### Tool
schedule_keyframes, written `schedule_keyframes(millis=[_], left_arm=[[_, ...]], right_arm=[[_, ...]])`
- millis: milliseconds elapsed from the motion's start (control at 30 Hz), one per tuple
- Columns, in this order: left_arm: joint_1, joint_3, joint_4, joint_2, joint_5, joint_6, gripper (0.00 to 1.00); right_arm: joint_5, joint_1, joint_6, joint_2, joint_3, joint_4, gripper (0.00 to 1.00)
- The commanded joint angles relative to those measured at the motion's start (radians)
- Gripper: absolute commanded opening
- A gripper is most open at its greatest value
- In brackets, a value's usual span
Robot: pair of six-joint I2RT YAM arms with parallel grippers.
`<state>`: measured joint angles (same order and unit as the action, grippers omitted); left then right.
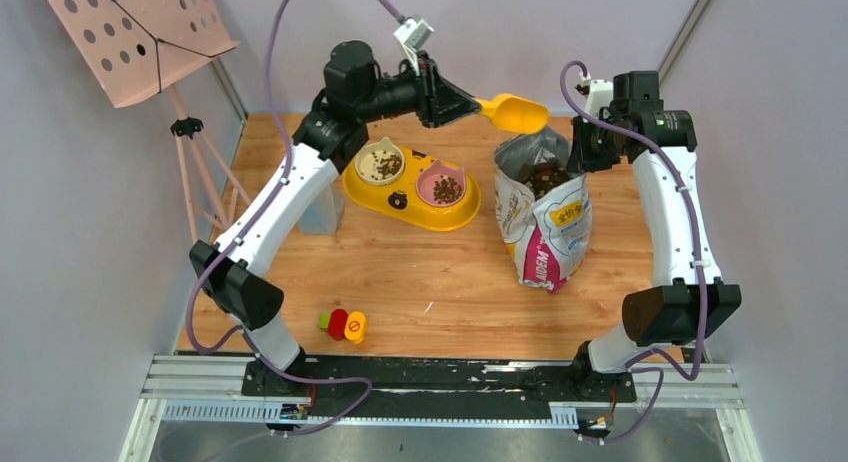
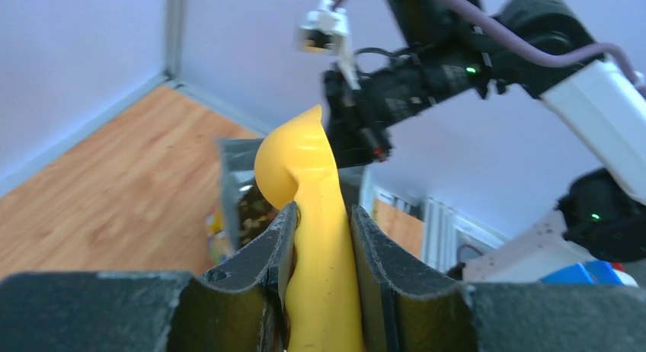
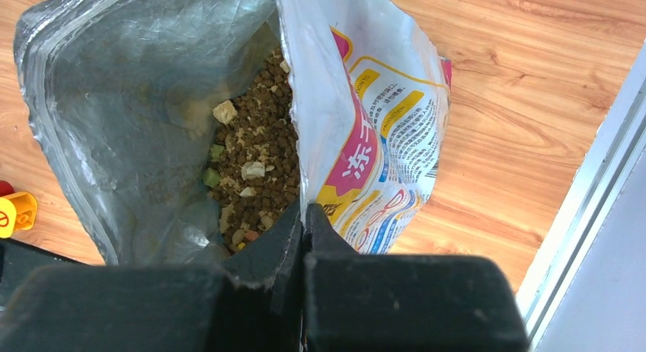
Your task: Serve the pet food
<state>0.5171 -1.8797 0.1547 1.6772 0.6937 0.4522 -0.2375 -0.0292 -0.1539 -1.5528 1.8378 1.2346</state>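
Note:
The pet food (image 3: 259, 161) is dark brown kibble inside the open white printed bag (image 3: 366, 123), which stands at the right of the table (image 1: 545, 227). More kibble lies in both bowls (image 1: 385, 165) of the yellow double feeder (image 1: 410, 210). My left gripper (image 1: 465, 104) is shut on the handle of the yellow scoop (image 1: 513, 112), holding it in the air above the bag's mouth; no kibble shows in it. In the left wrist view the scoop (image 2: 305, 169) sits between the pads of the left gripper (image 2: 320, 222). My right gripper (image 3: 305, 215) is shut on the bag's rim, holding the mouth open.
A pink perforated board on a tripod (image 1: 140, 32) stands at the back left. A small red, yellow and green toy (image 1: 343, 325) lies near the front edge. A pale container (image 1: 320, 210) stands behind my left arm. Walls close in on both sides.

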Motion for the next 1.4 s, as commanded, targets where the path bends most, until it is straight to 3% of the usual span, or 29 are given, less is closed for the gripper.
schedule_keyframes(millis=[0,300,500,567,800,1000,1233,1367], left_arm=[[0.088,-0.091,0.016,0.067,0.032,-0.001,0.0],[0.2,-0.166,0.238,0.194,-0.112,-0.164,0.0],[0.276,-0.241,0.393,0.28,-0.416,-0.271,0.0],[0.302,-0.265,0.43,0.304,-0.53,-0.284,0.0],[0.35,-0.315,0.478,0.413,-0.612,-0.221,0.0],[0.397,-0.247,0.495,0.473,-0.569,-0.167,0.0],[0.373,-0.138,0.361,0.436,-0.283,-0.03,0.0],[0.293,-0.117,0.218,0.402,-0.104,0.094,0.0]], right_arm=[[-0.07,0.0,0.035,0.016,0.09,-0.146,0.0],[-0.09,-0.003,0.037,0.017,0.115,-0.154,0.0],[-0.097,-0.037,0.025,0.016,0.119,-0.156,0.0],[-0.093,-0.055,0.019,0.021,0.112,-0.157,0.0],[-0.093,-0.083,0.03,0.028,0.088,-0.159,0.0],[-0.101,-0.082,0.056,0.033,0.047,-0.159,0.0],[-0.093,-0.083,0.06,0.042,0.016,-0.159,0.0],[-0.07,-0.083,0.047,0.057,-0.003,-0.16,0.0]])
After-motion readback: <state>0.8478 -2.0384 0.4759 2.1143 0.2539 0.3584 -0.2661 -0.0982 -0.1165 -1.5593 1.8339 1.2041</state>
